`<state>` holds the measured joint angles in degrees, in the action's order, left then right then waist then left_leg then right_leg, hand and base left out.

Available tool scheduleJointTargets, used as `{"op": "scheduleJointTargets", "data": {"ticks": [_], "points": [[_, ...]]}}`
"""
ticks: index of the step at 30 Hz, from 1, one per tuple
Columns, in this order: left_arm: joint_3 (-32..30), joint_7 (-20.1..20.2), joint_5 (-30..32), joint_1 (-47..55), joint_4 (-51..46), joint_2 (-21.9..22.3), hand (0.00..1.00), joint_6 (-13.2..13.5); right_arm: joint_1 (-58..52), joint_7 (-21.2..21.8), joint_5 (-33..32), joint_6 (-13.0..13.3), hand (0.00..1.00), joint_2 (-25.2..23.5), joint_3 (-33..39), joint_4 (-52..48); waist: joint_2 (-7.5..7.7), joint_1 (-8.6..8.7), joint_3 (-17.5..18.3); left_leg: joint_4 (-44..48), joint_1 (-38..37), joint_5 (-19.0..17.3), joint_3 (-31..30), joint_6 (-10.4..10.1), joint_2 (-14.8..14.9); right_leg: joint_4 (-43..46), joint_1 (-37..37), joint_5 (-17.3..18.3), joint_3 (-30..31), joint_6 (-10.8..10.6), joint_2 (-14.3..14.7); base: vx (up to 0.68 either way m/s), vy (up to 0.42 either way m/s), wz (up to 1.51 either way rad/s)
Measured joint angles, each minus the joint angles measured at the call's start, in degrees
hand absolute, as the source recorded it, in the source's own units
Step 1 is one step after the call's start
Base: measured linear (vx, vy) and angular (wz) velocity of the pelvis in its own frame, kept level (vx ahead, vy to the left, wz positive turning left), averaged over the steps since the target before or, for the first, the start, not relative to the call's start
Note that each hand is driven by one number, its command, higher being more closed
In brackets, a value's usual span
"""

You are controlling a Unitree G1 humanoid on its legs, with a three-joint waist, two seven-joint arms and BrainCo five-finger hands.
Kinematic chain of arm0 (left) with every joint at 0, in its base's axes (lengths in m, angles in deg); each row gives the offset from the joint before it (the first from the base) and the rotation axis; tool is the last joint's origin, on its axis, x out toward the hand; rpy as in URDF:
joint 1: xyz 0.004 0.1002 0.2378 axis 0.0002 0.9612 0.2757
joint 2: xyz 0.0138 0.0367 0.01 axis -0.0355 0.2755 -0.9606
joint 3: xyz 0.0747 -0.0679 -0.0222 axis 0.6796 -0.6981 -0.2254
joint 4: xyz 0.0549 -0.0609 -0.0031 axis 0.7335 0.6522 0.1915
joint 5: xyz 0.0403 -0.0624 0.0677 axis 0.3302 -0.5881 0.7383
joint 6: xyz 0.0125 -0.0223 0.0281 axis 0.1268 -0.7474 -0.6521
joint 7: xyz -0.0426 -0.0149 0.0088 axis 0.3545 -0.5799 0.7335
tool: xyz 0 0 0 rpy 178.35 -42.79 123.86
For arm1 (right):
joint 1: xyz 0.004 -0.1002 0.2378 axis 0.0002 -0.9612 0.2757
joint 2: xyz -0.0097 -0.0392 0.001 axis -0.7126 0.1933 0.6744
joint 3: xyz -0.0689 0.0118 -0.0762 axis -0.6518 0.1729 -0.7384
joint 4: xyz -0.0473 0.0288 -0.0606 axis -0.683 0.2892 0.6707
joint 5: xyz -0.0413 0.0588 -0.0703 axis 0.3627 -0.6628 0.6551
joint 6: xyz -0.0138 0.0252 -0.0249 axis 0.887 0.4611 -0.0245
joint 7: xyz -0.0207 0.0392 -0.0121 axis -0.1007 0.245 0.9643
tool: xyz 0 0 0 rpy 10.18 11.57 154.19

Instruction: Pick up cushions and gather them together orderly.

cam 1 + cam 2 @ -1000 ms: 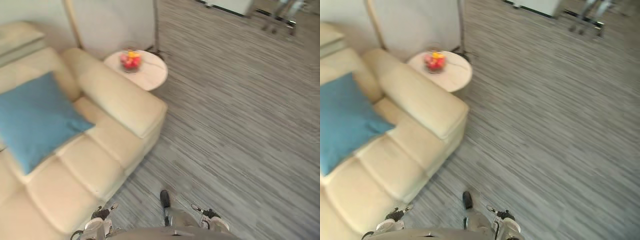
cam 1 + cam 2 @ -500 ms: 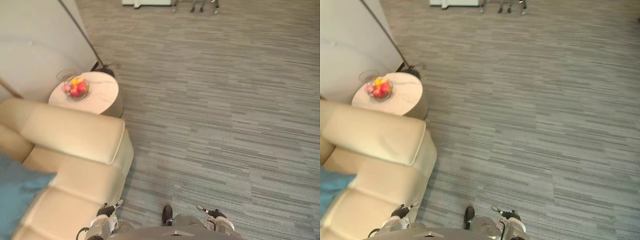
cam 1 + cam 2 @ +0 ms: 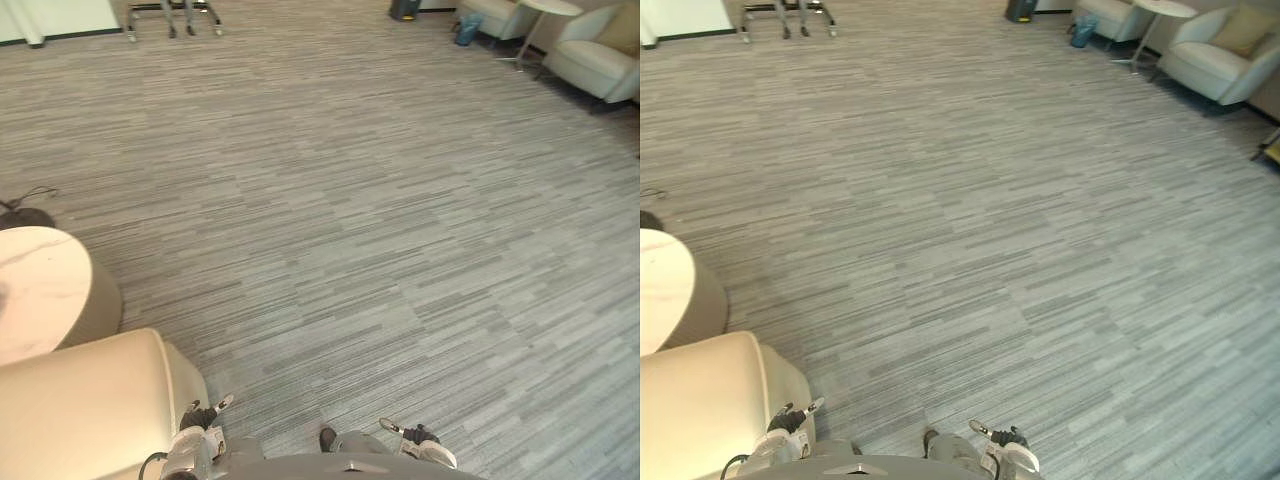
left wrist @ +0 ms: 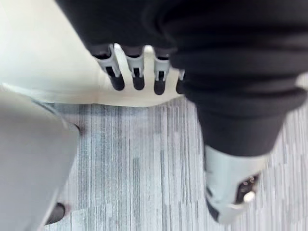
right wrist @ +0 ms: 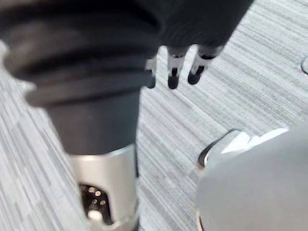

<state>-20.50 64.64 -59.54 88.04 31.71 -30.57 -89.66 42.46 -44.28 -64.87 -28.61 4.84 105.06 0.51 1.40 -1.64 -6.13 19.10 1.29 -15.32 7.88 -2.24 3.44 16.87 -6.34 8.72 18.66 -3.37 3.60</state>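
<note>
A tan cushion (image 3: pixel 1243 30) leans on a pale armchair (image 3: pixel 1205 62) far off at the back right of the room. My left hand (image 3: pixel 198 438) hangs low beside the cream sofa arm (image 3: pixel 80 400); in the left wrist view its fingers (image 4: pixel 135 73) point straight down past the sofa's edge (image 4: pixel 57 62), holding nothing. My right hand (image 3: pixel 418 442) hangs on the other side over the grey carpet, and its fingers (image 5: pixel 173 72) are straight and empty too.
A round pale side table (image 3: pixel 30 290) stands by the sofa arm at the left. Striped grey carpet (image 3: pixel 350 200) stretches ahead. A small table (image 3: pixel 1160 10) and another seat (image 3: pixel 1110 15) stand by the far armchair; metal legs (image 3: pixel 170 12) show at the back left.
The camera has swung to the right: the sofa seat, the blue cushion and the fruit bowl have left the picture, and the far armchairs have come in. Both hands still hang down.
</note>
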Motion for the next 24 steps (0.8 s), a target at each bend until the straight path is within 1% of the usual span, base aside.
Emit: {"op": "scheduleJointTargets", "data": {"ticks": [2,3,4,5,7,8,10,11,12,13,14,15,16,17,18,20,22,23,24], "points": [[1.0,0.0,0.0,-0.4,0.6,0.3,0.00,0.0,-0.1,0.0,0.0,0.0,0.00,0.3,0.2,0.0,-0.52,-0.02,0.2,-1.4,-1.6,0.0,1.7,0.0,-0.5,-1.6,0.7,-0.8,1.8,-0.4,-0.3,0.09,0.136,-0.50],[1.0,0.1,0.1,-0.6,0.7,0.7,0.00,0.0,-0.2,0.0,0.0,0.0,0.00,0.6,0.2,0.0,-1.17,-0.11,0.6,-2.5,-2.5,0.0,3.0,0.1,-0.6,-2.2,0.6,-1.4,3.0,-0.6,-0.2,0.09,0.144,-0.57],[1.0,0.1,0.2,-0.6,0.7,0.9,0.00,0.0,-0.2,0.0,0.0,0.0,0.00,0.8,0.2,0.0,-1.46,-0.06,0.8,-2.9,-2.8,0.1,3.6,0.2,-0.6,-2.5,0.6,-1.8,3.3,-0.5,-0.2,0.09,0.123,-0.84],[1.0,0.1,1.0,-0.6,1.0,1.6,0.00,-0.1,0.1,0.0,0.0,0.0,0.00,1.3,0.2,0.0,-1.81,-0.16,0.9,-4.0,-4.4,0.3,5.6,0.4,-0.7,-3.2,0.9,-2.8,5.1,-0.7,0.3,0.06,0.087,-0.80],[1.0,0.1,1.1,-0.7,1.7,2.4,0.00,-0.1,0.1,0.0,0.0,0.0,0.00,1.8,0.2,-0.1,-3.27,-0.43,1.5,-4.8,-5.2,0.4,8.2,0.6,-0.5,-4.1,0.5,-4.3,7.1,-0.7,0.8,0.05,0.086,-1.16],[0.9,0.1,1.1,-0.8,1.8,3.3,0.00,-0.1,0.5,0.0,0.0,0.1,0.00,2.4,0.1,-0.1,-4.53,-0.44,1.6,-5.4,-6.2,1.0,11.0,1.6,-0.5,-5.3,0.2,-6.3,6.1,-0.7,0.9,0.03,0.063,-1.25],[0.9,0.1,1.0,-0.6,1.8,4.0,0.00,-0.1,0.7,0.0,0.0,0.1,0.00,2.8,0.1,-0.5,-5.46,-0.69,1.8,-5.2,-6.4,1.6,12.8,2.4,0.0,-6.7,-0.1,-8.3,2.0,-0.4,0.5,0.02,0.026,-0.97],[0.9,0.1,1.0,-0.5,1.7,4.4,0.00,-0.1,1.0,0.0,0.0,0.1,0.00,3.0,0.1,-0.7,-6.13,-1.22,2.2,-5.2,-6.5,2.1,14.8,2.6,0.4,-7.5,-0.9,-9.7,-4.7,1.2,0.0,0.03,0.002,-0.93],[1.0,0.2,0.9,-0.5,1.6,4.4,0.00,0.0,1.2,0.0,0.0,0.1,0.00,3.0,-0.1,-1.1,-5.98,-1.08,2.0,-5.2,-6.9,2.4,15.7,2.4,0.2,-7.1,-1.3,-7.8,-15.4,3.1,-1.9,0.04,-0.040,-0.95],[1.4,0.2,0.9,-0.5,1.4,4.3,0.00,0.0,1.1,0.0,0.0,0.1,0.00,2.8,0.1,-1.3,-5.87,-1.00,1.6,-5.3,-7.4,2.4,16.9,2.4,-0.3,-5.6,-1.5,-5.6,-25.9,4.5,-4.6,0.02,-0.085,-0.78],[1.5,0.1,0.9,-0.4,1.3,3.9,0.00,0.0,0.5,0.0,0.0,0.1,0.00,2.6,0.3,-1.3,-5.38,-1.05,1.7,-5.2,-7.6,2.4,19.2,2.3,-0.5,-4.3,-1.7,-3.8,-35.3,5.0,-7.1,0.01,-0.107,-0.68],[1.5,0.1,0.9,-0.3,1.3,3.8,0.00,0.0,0.5,0.0,0.0,0.1,0.00,2.6,0.4,-1.4,-5.07,-1.14,1.7,-5.3,-7.9,2.4,19.7,2.3,-0.5,-3.7,-1.7,-3.7,-38.8,5.2,-7.7,-0.01,-0.138,-0.61],[1.7,0.1,0.9,-0.3,1.5,3.5,0.00,0.0,0.6,0.0,0.0,0.2,0.00,2.6,1.0,-1.3,-5.20,-1.14,1.5,-5.7,-8.4,2.4,19.7,2.3,-0.5,-3.6,-1.6,-4.0,-39.8,4.8,-7.6,0.01,-0.153,-0.46],[2.7,0.1,0.9,-0.3,1.8,2.9,0.00,0.0,0.6,0.0,0.0,0.3,0.00,2.6,2.1,-0.5,-5.42,-0.98,1.4,-6.5,-8.9,2.6,19.1,1.9,-0.6,-4.2,-1.2,-4.2,-38.1,4.8,-6.7,0.01,-0.182,-0.52],[4.2,0.1,0.9,0.0,1.8,2.7,0.00,0.0,0.8,0.0,0.0,0.4,0.00,3.4,2.6,0.8,-5.48,-0.88,1.0,-7.5,-9.4,3.0,18.0,1.3,-0.3,-6.2,-0.2,-5.0,-37.0,5.2,-5.3,0.01,-0.140,-0.40],[4.5,0.1,0.9,0.3,1.8,2.5,0.00,0.0,0.9,0.0,0.0,0.4,0.00,3.7,2.8,1.8,-5.62,-0.80,1.0,-7.0,-9.4,3.4,17.1,0.6,0.1,-7.8,0.6,-5.4,-36.5,5.3,-4.6,-0.01,-0.105,-0.20],[5.0,0.1,0.3,0.7,1.8,1.9,0.00,0.0,0.7,0.0,-0.3,0.3,0.00,3.6,4.1,2.6,-5.08,-0.36,0.4,-3.9,-8.8,3.7,15.7,0.2,0.7,-9.9,1.9,-5.7,-36.1,5.5,-4.0,0.01,-0.086,-0.10],[4.9,0.1,0.2,0.7,1.7,1.6,0.00,0.0,0.7,0.0,-0.5,0.3,0.00,3.5,4.4,2.7,-5.14,-0.28,0.0,-2.1,-8.2,3.7,15.5,0.2,1.2,-10.2,2.5,-5.6,-35.7,5.3,-3.8,-0.01,-0.069,-0.21],[4.7,0.1,-0.2,0.7,1.6,1.6,0.00,0.0,0.7,0.0,-0.6,0.3,0.00,3.4,4.8,2.6,-4.78,-0.56,-0.5,2.0,-7.1,3.7,15.6,0.2,2.0,-10.3,2.8,-5.5,-34.8,5.4,-3.6,0.00,-0.073,-0.32]]}}
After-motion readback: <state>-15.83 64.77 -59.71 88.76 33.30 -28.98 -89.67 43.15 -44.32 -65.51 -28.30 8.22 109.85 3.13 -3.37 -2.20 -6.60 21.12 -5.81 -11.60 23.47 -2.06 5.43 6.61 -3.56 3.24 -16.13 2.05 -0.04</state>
